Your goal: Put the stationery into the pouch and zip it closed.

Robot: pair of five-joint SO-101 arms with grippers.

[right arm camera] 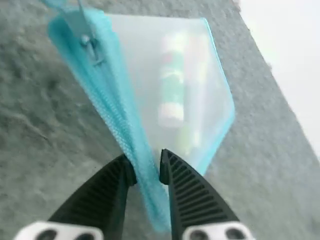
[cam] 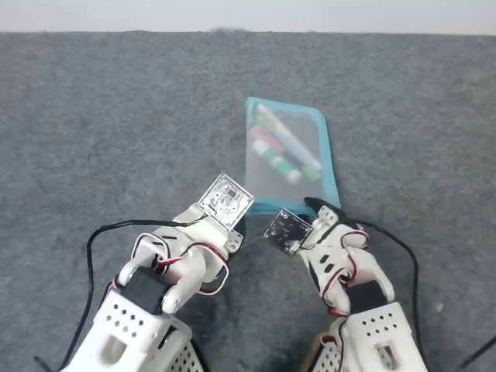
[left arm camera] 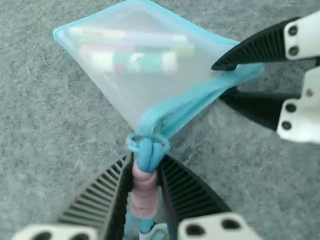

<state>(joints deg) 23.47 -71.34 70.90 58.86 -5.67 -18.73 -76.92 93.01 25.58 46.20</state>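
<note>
On the high view, the pouch (cam: 291, 159) lies flat on the grey table (cam: 116, 116), around 1 o'clock from the middle of the picture. Its long side runs from 12 toward 6 o'clock. The stationery (cam: 283, 146) is inside it, showing through the clear wall as pink, green and white sticks. My left gripper (cam: 219, 225) sits at the pouch's near corner, at 7 o'clock from the pouch. My right gripper (cam: 322, 208) is at the other near corner, at 5 o'clock. The left tips are tucked under their camera board and only a black fingertip of the right gripper shows, so I can't judge the jaws from here.

On the left wrist view, the left gripper (left arm camera: 146, 161) has its jaws drawn almost together. They are clamped on the teal pull cord (left arm camera: 147, 150), which carries a pink bead (left arm camera: 144, 190) and runs off the pouch (left arm camera: 145, 85) corner. The stationery (left arm camera: 135, 55) lies along the far side inside. Further off, the right gripper (left arm camera: 221, 79) nips the teal zip edge, with only that edge between its jaws.

On the right wrist view, the right gripper (right arm camera: 147, 161) is closed to a narrow slit on the pouch (right arm camera: 200, 60) edge. It pinches the zip tape (right arm camera: 117, 120), and the metal slider (right arm camera: 87, 37) is at the tape's far end. The stationery (right arm camera: 174, 92) is a blurred pink and green shape behind the clear wall.
</note>
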